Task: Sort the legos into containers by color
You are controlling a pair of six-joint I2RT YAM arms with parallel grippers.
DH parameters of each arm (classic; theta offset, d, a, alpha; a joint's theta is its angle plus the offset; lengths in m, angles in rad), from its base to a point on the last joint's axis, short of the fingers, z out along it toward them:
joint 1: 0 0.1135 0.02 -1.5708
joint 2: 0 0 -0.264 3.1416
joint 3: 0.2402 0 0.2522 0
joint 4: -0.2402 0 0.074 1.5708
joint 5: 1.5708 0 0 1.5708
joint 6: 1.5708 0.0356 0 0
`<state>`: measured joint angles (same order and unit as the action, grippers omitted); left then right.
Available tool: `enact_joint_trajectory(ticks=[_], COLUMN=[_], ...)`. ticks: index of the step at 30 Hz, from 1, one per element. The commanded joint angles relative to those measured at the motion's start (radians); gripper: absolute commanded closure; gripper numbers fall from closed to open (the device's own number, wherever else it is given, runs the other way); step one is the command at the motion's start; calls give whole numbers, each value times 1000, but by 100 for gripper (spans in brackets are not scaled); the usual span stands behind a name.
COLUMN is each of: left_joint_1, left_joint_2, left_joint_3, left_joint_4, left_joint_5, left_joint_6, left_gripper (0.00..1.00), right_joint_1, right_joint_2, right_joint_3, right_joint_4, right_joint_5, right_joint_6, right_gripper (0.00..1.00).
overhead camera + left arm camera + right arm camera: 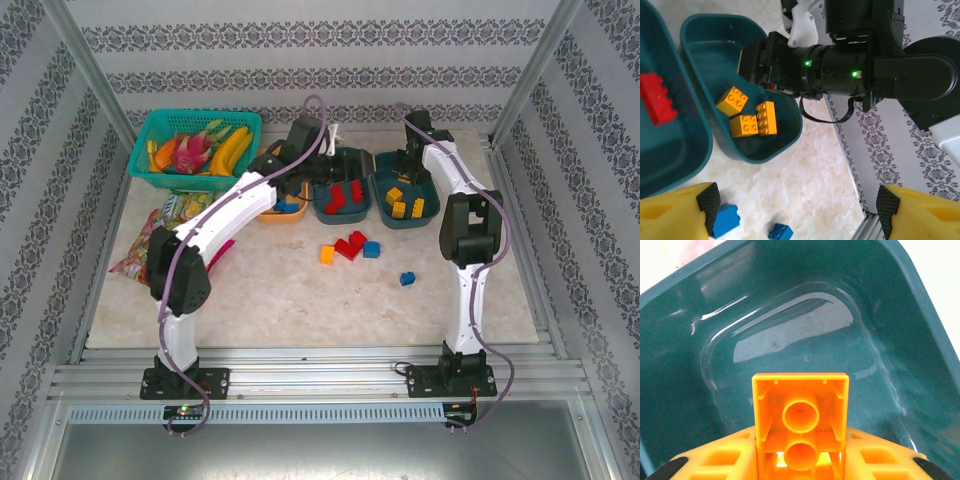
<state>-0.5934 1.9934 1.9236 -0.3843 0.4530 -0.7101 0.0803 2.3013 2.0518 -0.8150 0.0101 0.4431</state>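
My right gripper (800,460) is shut on a yellow-orange lego (800,410), its hollow underside facing the camera, above the right teal container (920,315). From above, that gripper (408,165) hangs over this container (405,226), where three yellow-orange legos (405,203) lie. The middle teal container (340,220) holds red legos (347,195). The orange container (270,215) is partly hidden by my left arm, with a blue lego (290,205) in it. My left gripper (295,165) (798,210) is open and holds nothing. Loose on the table lie an orange lego (327,254), red legos (350,246) and two blue legos (372,249) (407,279).
A teal mesh basket (150,125) of toy fruit stands at the back left. Colourful snack bags (145,245) lie on the left beside my left arm. A metal frame rail (300,375) runs along the table's near edge.
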Motion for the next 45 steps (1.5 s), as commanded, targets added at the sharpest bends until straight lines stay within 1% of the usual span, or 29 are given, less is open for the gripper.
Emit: enact_joint_trajectory(ticks=[1, 8, 11, 16, 24, 28, 33, 37, 40, 45], left_joint_1=[-11, -9, -5, 1, 2, 1, 0, -2, -14, -41], left_joint_2=[87, 304, 360, 383, 372, 353, 319, 287, 256, 189], left_joint_3=[126, 434, 514, 536, 533, 525, 507, 473, 426, 287], left_joint_4=[-82, -172, -178, -173, -211, -222, -248, -272, -295, -305], left_joint_5=[4, -18, -20, -21, -23, -29, -51, -58, -62, -73], left_joint_6=[52, 58, 42, 33, 47, 51, 46, 33, 51, 69], left_gripper=[17, 17, 18, 18, 18, 18, 19, 21, 23, 24], right_joint_1=[-13, -27, -34, -40, -42, -39, -26, 1, 27, 81], right_joint_2=[48, 97, 102, 101, 69, 20, -83, -223, -361, -654], right_joint_3=[64, 89, 80, 72, 53, 45, 28, -58, -186, -511], right_joint_4=[-45, -69, -68, -61, -51, -38, -20, 19, 48, 104], right_joint_5=[-16, -19, -28, -53, -70, -73, -69, -50, -40, -35], right_joint_6=[11, 14, 13, 0, 3, -1, 0, 10, 27, 91], right_gripper=[64, 63, 60, 58, 45, 44, 44, 44, 45, 45])
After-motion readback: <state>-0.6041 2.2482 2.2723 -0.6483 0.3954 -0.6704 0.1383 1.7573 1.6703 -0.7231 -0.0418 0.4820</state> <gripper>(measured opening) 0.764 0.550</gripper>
